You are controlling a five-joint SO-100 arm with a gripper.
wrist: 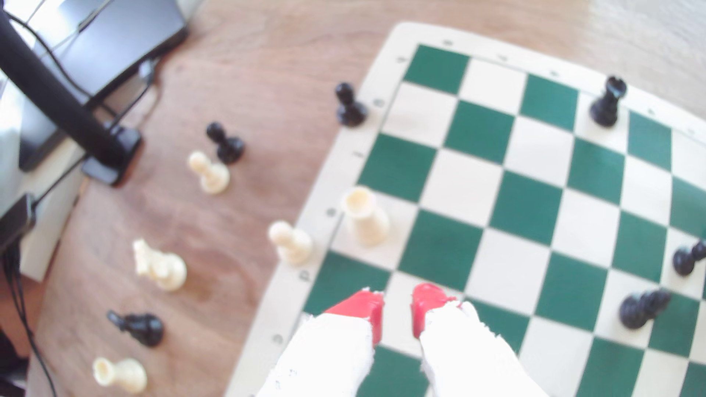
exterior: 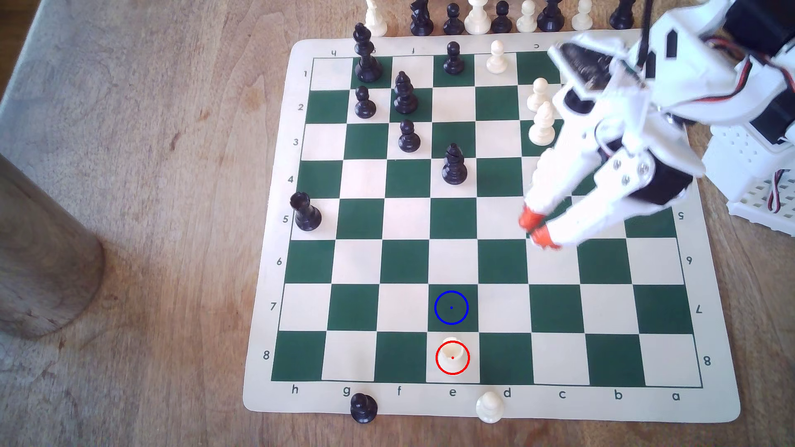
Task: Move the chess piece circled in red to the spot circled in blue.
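The chess piece circled in red (exterior: 451, 354) is a short cream rook with a hollow top, standing upright on the cream square e8 in the board's near row. In the wrist view this rook (wrist: 365, 217) stands close to the board's edge, ahead of the fingertips. The spot circled in blue (exterior: 451, 307) is the dark green square e7, touching the rook's square on its far side, with nothing on it. My gripper (exterior: 537, 228) hovers over the c5/c6 area, well up and to the exterior view's right of the rook. Its orange-tipped fingers (wrist: 366, 311) stand a narrow gap apart and hold nothing.
A black rook (exterior: 305, 212) stands at h5 and several black pieces (exterior: 404, 94) crowd the far left squares. Cream pawns (exterior: 541, 124) stand beside my arm. A black pawn (exterior: 363, 407) and a cream pawn (exterior: 489, 406) sit at the mat's near edge. A brown cylinder (exterior: 43, 258) stands far left.
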